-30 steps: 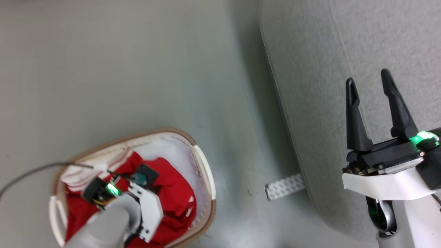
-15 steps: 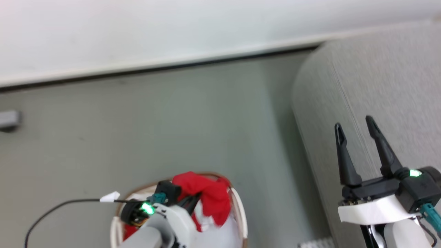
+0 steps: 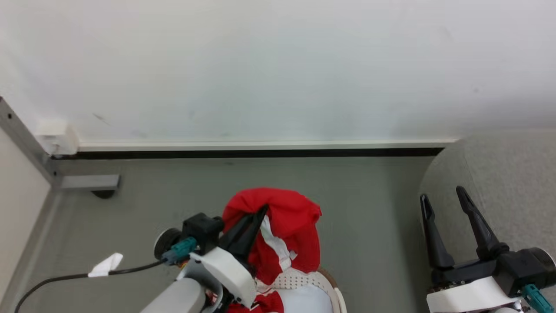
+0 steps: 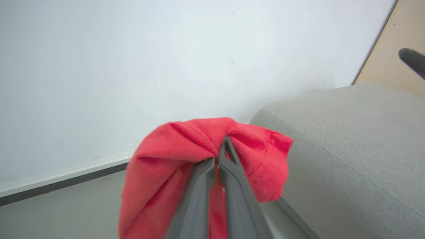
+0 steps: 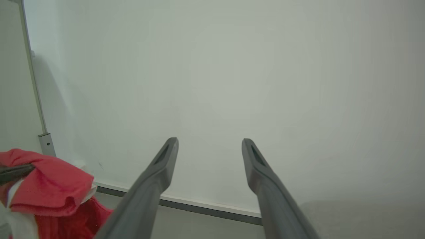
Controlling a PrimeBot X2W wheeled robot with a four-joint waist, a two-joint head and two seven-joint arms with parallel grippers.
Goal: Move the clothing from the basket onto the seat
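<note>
clothing is hanging lower centre, long axis running top-to-bottom toward basket | left gripper is clamping its upper fold | right gripper is holding fingers apart

clothing = bright red w/ white trim bits. basket white w/ tiny holes, brown rim band. seat plain light grey fabric. floor dull grey-green, wall plain white w/ black strip along its bottom edge.
</note>
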